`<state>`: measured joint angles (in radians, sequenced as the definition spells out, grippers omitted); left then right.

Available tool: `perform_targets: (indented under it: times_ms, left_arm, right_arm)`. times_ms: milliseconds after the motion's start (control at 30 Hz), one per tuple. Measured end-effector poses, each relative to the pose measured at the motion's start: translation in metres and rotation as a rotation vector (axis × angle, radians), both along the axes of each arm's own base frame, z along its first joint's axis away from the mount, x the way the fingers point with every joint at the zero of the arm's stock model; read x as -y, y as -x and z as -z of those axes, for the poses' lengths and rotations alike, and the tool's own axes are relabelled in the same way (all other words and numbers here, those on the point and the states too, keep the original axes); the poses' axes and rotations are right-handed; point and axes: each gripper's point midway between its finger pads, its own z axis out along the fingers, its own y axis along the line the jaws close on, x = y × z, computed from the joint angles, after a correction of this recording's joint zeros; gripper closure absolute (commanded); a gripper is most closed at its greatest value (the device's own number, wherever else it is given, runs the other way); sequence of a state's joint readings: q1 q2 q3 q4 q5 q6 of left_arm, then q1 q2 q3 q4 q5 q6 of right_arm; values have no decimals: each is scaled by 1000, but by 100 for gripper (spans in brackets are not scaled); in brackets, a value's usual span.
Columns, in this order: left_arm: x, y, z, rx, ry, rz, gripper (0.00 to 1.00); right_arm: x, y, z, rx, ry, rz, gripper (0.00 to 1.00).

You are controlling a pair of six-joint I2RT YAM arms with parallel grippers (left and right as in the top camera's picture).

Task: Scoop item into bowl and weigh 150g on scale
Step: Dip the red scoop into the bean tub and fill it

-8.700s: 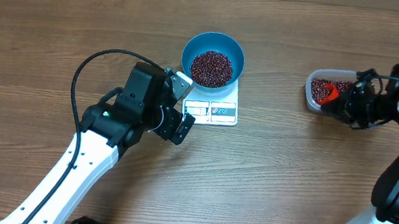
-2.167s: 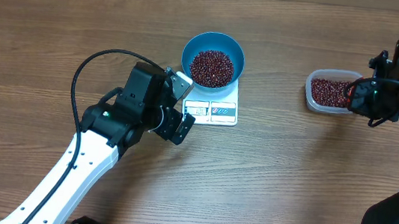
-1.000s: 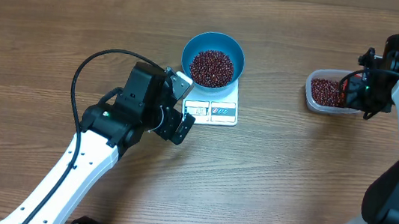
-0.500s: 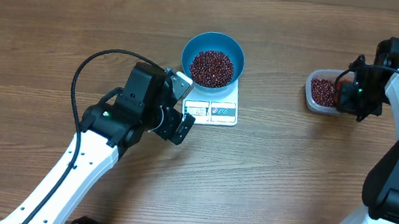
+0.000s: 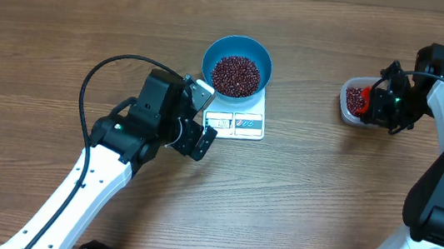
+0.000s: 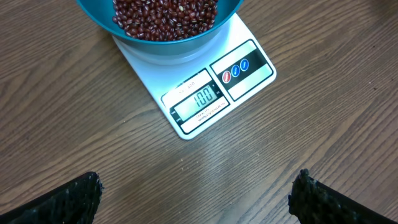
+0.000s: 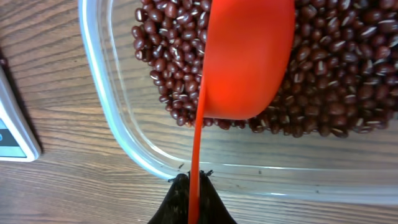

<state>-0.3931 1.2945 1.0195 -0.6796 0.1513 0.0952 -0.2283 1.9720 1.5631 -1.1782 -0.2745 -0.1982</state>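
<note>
On the desk [image 5: 322,203], the white scale [image 6: 199,74] carries the blue bowl [image 5: 208,59], which holds a heap of dark red-brown beans [image 5: 236,75]; the display reads 100. The left fingers [image 6: 68,200] stand wide apart with nothing between them, hovering just beside the scale's display edge. Well apart to the right, the right fingers [image 7: 179,202] are closed on the thin handle of an orange-red scoop [image 7: 249,56], whose cup sits over more beans inside a clear tub [image 7: 106,124].

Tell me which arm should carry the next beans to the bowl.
Right: the right gripper is shut on the red scoop inside the bean tub. The left gripper hangs open, empty, by the scale.
</note>
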Motion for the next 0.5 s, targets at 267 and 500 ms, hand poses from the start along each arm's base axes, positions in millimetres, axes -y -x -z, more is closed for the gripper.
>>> perform_targets:
  times_ms: [267,500]
  left_arm:
    - [0,0,0,0,0,0,1]
    - [0,0,0,0,0,0,0]
  right_arm:
    - [-22,-3,0,-3,-19,-24,96]
    - [-35,-4,0,-11,-70,-9,96]
